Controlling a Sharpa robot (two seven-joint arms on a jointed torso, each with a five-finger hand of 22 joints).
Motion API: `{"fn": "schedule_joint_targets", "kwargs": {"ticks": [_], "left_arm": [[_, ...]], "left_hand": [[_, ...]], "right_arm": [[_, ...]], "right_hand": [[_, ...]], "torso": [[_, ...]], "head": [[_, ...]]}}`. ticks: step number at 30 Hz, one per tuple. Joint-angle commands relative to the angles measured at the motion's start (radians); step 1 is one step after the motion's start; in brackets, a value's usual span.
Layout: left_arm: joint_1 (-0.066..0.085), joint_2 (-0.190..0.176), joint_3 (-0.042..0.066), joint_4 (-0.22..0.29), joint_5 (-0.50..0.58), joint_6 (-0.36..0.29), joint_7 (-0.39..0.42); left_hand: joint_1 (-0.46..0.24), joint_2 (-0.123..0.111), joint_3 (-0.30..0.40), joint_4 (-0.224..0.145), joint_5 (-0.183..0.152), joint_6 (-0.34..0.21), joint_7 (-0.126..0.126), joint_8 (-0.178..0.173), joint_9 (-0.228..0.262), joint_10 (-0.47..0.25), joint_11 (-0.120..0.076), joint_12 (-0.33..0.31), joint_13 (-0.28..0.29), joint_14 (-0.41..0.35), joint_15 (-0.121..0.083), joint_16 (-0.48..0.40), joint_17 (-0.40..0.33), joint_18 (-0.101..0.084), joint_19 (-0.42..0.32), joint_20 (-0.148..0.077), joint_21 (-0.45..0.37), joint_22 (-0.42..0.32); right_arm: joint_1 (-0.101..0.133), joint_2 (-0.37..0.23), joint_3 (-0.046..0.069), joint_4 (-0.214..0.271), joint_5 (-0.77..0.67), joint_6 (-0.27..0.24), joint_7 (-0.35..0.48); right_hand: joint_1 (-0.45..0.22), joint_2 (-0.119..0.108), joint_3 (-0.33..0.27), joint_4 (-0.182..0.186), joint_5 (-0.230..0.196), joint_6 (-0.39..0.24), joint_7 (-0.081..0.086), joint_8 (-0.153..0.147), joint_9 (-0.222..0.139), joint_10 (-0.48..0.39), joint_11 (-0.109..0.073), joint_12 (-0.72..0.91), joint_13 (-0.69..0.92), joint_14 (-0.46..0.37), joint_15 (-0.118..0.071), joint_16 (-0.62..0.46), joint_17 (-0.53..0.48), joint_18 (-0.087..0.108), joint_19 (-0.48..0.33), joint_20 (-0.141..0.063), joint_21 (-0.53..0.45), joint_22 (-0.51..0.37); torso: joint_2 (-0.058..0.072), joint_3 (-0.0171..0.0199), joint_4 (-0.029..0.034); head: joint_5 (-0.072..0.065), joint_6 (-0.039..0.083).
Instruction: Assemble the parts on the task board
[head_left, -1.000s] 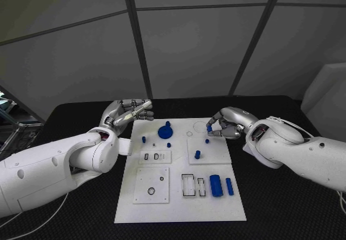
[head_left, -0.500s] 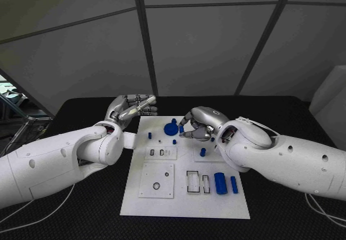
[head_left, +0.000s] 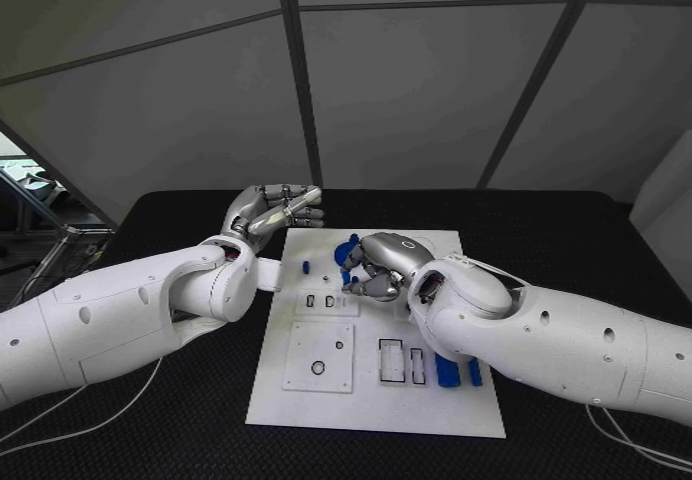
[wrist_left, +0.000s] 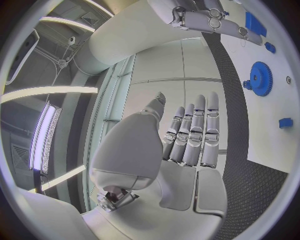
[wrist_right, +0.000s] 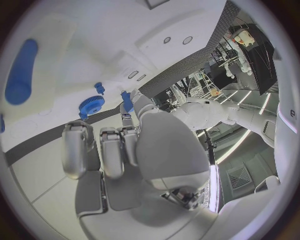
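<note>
The white task board (head_left: 368, 400) lies in the middle of the black table. A blue gear (head_left: 345, 250) stands near its far edge, and also shows in both wrist views (wrist_left: 261, 78) (wrist_right: 91, 105). My right hand (head_left: 378, 266) hovers just beside the gear and pinches a small blue peg (wrist_right: 127, 100) at its fingertips. My left hand (head_left: 274, 210) is raised by the board's far left corner, fingers straight and holding nothing (wrist_left: 187, 140). A short blue peg (head_left: 306, 267) stands on the board near the left hand.
Two blue cylinders (head_left: 449, 373) lie by the board's right edge, partly under my right forearm. Rectangular slots (head_left: 391, 358) and a white sub-plate with a black ring (head_left: 317, 368) sit in the near half. Black table surrounds the board.
My right hand has carried the small blue peg leftward across the board's far end, up to the gear. The left hand has stayed at the far left corner. The camera has shifted.
</note>
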Motion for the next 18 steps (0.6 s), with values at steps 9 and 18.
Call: {"fn": "schedule_joint_targets", "kwargs": {"ticks": [9,18], "left_arm": [[0.003,0.005,0.001,0.000,-0.005,0.012,0.001],[0.003,0.008,0.001,-0.001,-0.005,0.013,0.000]], "left_hand": [[0.003,0.004,0.001,-0.006,-0.004,0.000,0.007,-0.005,0.000,0.000,0.005,-0.005,0.000,-0.003,0.005,-0.003,0.001,-0.008,-0.007,-0.002,0.004,0.001],[0.003,0.005,0.002,-0.007,-0.004,0.000,0.008,-0.005,0.000,0.000,0.005,-0.006,0.000,-0.004,0.005,-0.004,0.001,-0.008,-0.008,-0.002,0.004,0.001]], "right_arm": [[-0.012,0.032,-0.019,-0.020,-0.070,0.044,-0.021],[-0.015,0.046,-0.021,-0.027,-0.083,0.070,-0.017]], "right_hand": [[-0.006,-0.007,0.008,0.000,0.006,0.004,-0.007,0.000,0.015,0.018,-0.001,-0.005,0.151,0.104,-0.005,0.005,0.263,-0.002,-0.001,-0.008,0.002,0.061],[-0.007,-0.009,0.009,0.000,0.005,0.003,-0.007,0.000,0.015,0.019,-0.001,-0.003,0.153,0.104,-0.005,0.005,0.263,-0.002,-0.001,-0.007,0.002,0.062]], "torso": [[0.000,0.0006,0.0012],[0.001,0.0005,0.0014]], "head": [[0.010,-0.006],[0.016,-0.010]]}}
